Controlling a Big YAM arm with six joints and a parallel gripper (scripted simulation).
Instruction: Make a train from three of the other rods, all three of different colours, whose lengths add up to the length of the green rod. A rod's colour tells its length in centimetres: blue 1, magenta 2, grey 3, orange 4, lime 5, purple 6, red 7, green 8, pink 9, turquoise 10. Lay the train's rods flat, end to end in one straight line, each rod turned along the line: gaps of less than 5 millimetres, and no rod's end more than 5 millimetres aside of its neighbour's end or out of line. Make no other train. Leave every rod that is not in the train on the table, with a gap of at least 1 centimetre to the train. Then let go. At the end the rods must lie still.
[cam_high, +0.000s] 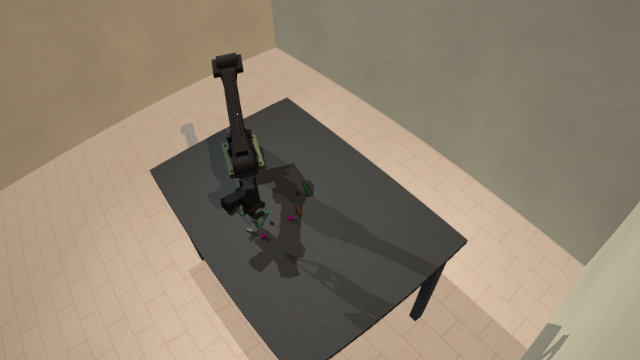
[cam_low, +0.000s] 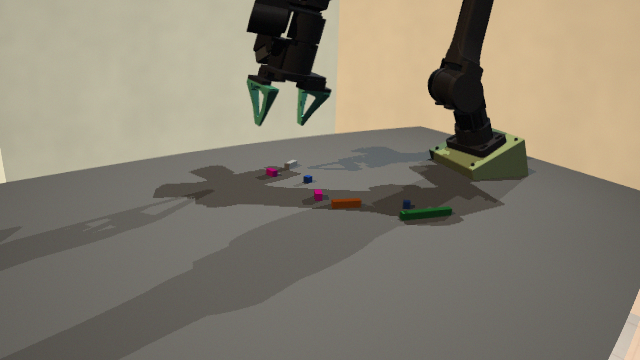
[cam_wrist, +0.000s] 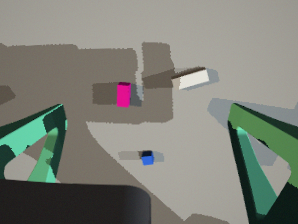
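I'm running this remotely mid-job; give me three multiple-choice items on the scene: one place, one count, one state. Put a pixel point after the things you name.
1. Which rod lies nearest the green rod?
A) grey
B) blue
C) orange

2. How many magenta rods are on the table?
A) one
B) three
C) two

3. How is the tool?
A) open, holding nothing
B) shut on a rod
C) shut, holding nothing

1 B: a blue rod (cam_high: 297, 193) (cam_low: 406, 204) lies close beside the green rod (cam_high: 306, 188) (cam_low: 426, 213).
2 C: one magenta rod (cam_high: 263, 236) (cam_low: 271, 172) (cam_wrist: 123, 95) and another magenta rod (cam_high: 290, 218) (cam_low: 318, 195) show.
3 A: the tool (cam_high: 250, 220) (cam_low: 280, 124) (cam_wrist: 147, 113) has its fingers wide apart, nothing between them.
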